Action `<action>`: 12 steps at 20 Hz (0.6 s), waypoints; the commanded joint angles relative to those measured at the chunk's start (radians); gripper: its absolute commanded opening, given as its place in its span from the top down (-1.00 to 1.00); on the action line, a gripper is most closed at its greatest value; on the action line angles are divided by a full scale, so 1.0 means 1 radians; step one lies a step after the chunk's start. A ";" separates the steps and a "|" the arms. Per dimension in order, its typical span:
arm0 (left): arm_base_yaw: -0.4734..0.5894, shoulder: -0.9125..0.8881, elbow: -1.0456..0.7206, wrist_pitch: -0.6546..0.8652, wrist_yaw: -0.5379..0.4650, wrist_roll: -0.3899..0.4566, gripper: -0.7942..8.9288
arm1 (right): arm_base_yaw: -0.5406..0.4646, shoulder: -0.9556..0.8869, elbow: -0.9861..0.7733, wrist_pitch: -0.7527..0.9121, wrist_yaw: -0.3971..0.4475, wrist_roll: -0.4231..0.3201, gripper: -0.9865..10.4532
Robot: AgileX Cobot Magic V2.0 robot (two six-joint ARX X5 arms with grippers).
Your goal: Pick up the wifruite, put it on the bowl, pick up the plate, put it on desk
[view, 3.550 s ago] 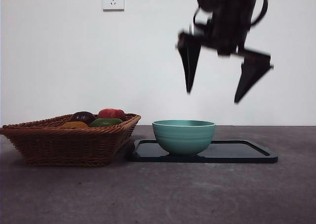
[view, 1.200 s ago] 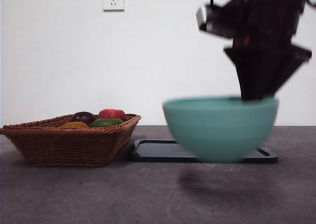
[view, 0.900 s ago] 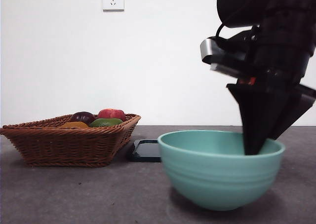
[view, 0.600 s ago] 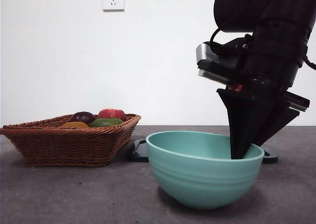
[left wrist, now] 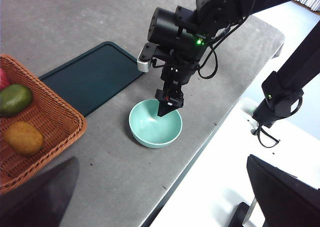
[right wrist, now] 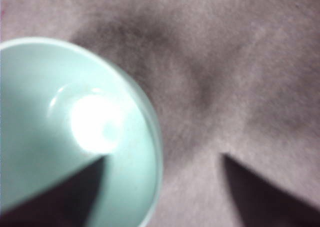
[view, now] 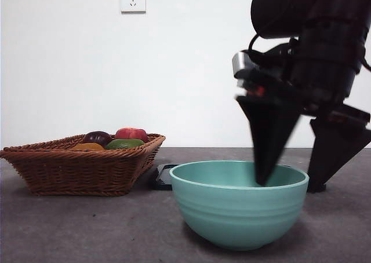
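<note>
The mint-teal bowl [view: 237,211] stands on the desk [view: 87,228] in front of the dark plate [view: 163,178]. My right gripper [view: 288,185] is open astride the bowl's right rim, one jaw inside and one outside. The right wrist view shows the bowl [right wrist: 50,112] with the right gripper [right wrist: 163,158] over its rim. The orange-brown wifruite [left wrist: 22,137] lies in the wicker basket [left wrist: 55,117], next to a green fruit [left wrist: 14,99]. My left gripper [left wrist: 161,159] is open and empty, high above the desk. The bowl [left wrist: 150,132] is empty.
The basket [view: 81,170] at the left also holds a dark purple fruit [view: 97,137] and a red one [view: 131,134]. The dark plate [left wrist: 95,74] lies bare behind the bowl. The desk's front edge [left wrist: 200,152] runs close to the bowl.
My right gripper carried the bowl off the plate, forward and down onto the desk. Its jaws, shut on the rim half a second ago, are now spread apart.
</note>
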 commanded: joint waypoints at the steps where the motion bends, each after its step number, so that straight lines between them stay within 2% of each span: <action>1: -0.007 0.003 0.014 0.011 0.004 0.016 -0.39 | 0.005 -0.026 0.064 -0.050 0.001 -0.020 -0.13; 6: -0.007 0.003 0.014 0.011 0.004 0.016 -0.39 | 0.005 -0.216 0.150 -0.177 0.001 -0.050 -0.14; 12: -0.007 0.003 0.014 0.011 0.003 0.016 -0.39 | 0.005 -0.577 0.167 -0.298 0.000 -0.050 -0.14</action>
